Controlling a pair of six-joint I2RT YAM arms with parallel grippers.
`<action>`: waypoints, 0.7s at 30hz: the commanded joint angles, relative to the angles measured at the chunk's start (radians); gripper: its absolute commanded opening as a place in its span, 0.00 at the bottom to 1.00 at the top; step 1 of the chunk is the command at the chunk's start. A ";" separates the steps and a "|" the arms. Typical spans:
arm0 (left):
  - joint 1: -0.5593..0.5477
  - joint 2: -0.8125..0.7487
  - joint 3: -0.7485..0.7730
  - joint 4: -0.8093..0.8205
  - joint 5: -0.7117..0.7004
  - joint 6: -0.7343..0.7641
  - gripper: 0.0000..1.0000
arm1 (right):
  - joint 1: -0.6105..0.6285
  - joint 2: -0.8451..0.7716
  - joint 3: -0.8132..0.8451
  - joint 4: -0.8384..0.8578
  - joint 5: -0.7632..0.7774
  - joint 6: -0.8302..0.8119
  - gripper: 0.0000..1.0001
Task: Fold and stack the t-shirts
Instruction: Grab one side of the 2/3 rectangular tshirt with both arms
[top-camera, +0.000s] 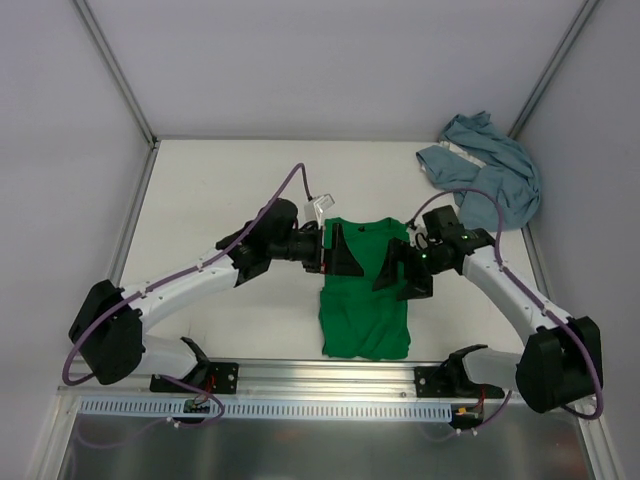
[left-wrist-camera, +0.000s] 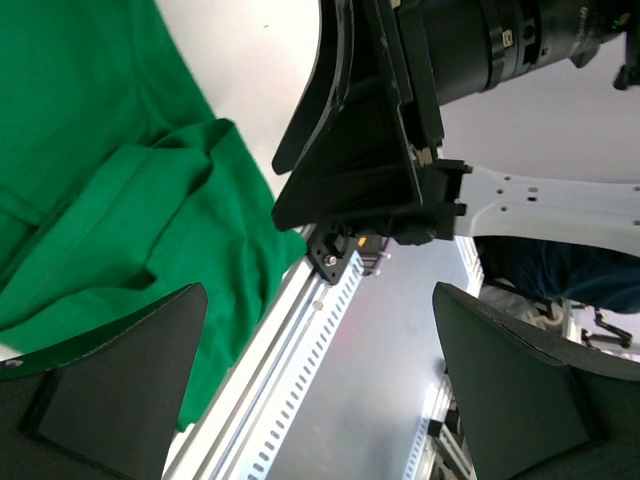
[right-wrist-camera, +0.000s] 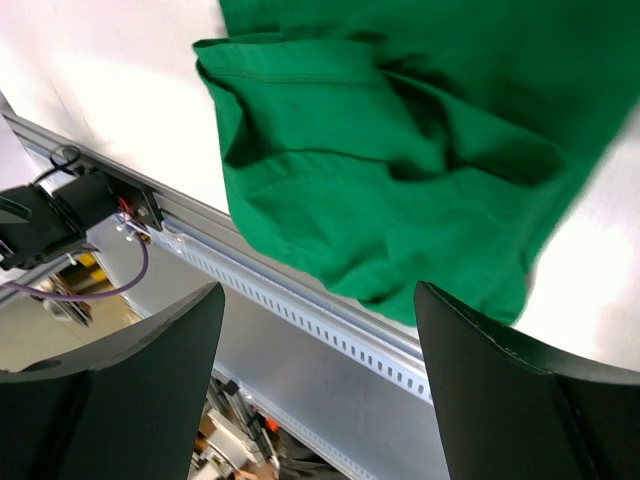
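Green shirt (top-camera: 364, 300) lies at centre of tabletop (top-camera: 220, 200), sides seemingly folded in, hem rumpled. Blue shirt (top-camera: 490, 170) sits crumpled at two o'clock. Both jaws gape wide, empty. Nothing stacked.

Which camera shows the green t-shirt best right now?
Top external: the plain bright green cloth t-shirt shows almost whole, only its upper sides hidden by the left claw and right claw. Left wrist shows just one rumpled edge; right wrist just the bunched hem.
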 joint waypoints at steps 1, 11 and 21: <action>-0.001 -0.055 -0.007 -0.063 -0.057 0.058 0.99 | 0.102 0.043 0.050 0.087 0.036 0.069 0.81; -0.001 -0.158 -0.067 -0.140 -0.096 0.085 0.99 | 0.254 0.232 -0.046 0.320 0.049 0.196 0.81; 0.006 -0.184 -0.073 -0.183 -0.116 0.112 0.99 | 0.256 0.446 0.006 0.377 0.096 0.192 0.79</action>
